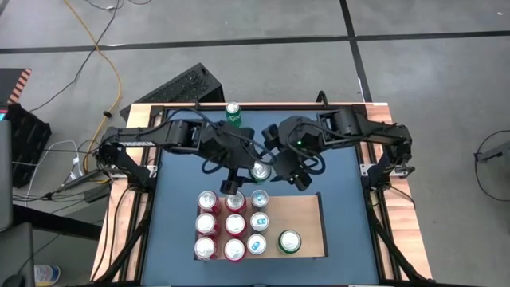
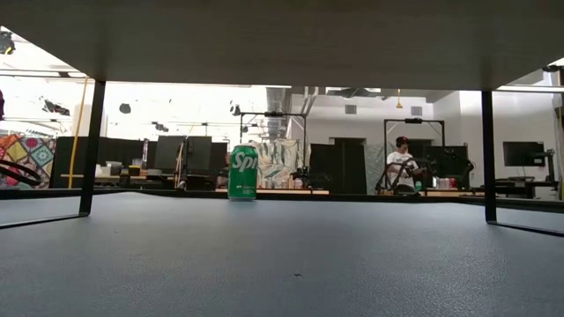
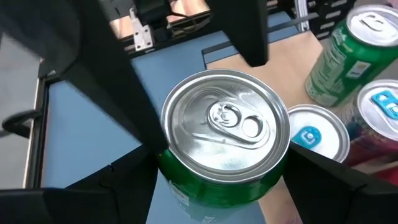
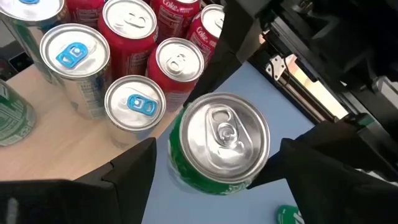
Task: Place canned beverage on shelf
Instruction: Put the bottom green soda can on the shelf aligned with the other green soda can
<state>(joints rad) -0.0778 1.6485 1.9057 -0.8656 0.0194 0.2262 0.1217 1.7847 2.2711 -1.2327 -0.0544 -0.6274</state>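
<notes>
Handing a green can (image 1: pixel 260 170) across at mid-worktop, just off the shelf's (image 1: pixel 307 211) far edge, looks like the step in hand; this is a judgement. Both arms meet over that one can.

Left tool (image 3: pixel 217 180): clenched on the green can, with a dark finger pressed to each side of the body in its wrist view.

Right tool (image 4: pixel 217 168): closed on the same can, with a finger against each side. It reads as gripping, not released.

Can attitude: upright, long axis vertical, pull-tab lid facing up at both wrist cameras. The low view does not show it, but its base is well clear of the blue worktop (image 1: pixel 175 207).

Shelf: red and silver cans (image 1: pixel 233 225) stand in a tight three-by-three block on its left part. One green can (image 1: pixel 288 241) stands alone at the near right. Bare board lies beyond that can.

A further Sprite can (image 2: pixel 242 172) stands upright at the worktop's far edge, well apart.

Next move, as judged: one tool must take sole hold and the other let go. Then carry the can level to the bare board and set it down upright, clear of its neighbours.
</notes>
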